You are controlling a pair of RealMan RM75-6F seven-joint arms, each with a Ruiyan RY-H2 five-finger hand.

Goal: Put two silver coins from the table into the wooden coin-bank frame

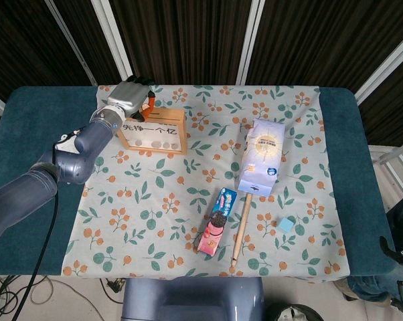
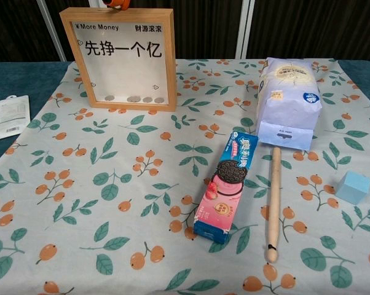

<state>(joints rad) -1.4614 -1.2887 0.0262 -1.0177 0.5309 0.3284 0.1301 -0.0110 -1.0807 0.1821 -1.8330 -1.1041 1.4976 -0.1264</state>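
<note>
The wooden coin-bank frame (image 1: 153, 130) stands upright at the back left of the table, with black characters on its white face (image 2: 125, 56). Several silver coins (image 2: 134, 98) lie in a row at its bottom behind the glass. My left hand (image 1: 129, 95) hovers at the frame's top left edge, its orange fingertips (image 2: 116, 3) just over the top rail. Whether a coin is between those fingers is hidden. I see no loose coin on the cloth. My right hand (image 1: 397, 244) shows only as a dark shape off the table's right edge, too unclear to read.
A white-blue paper bag (image 1: 260, 164) lies right of centre, with a wooden stick (image 1: 240, 231) and a pink biscuit box (image 1: 216, 221) in front of it. A small blue cube (image 1: 286, 224) sits near the front right. A white packet (image 2: 10, 117) lies at the left.
</note>
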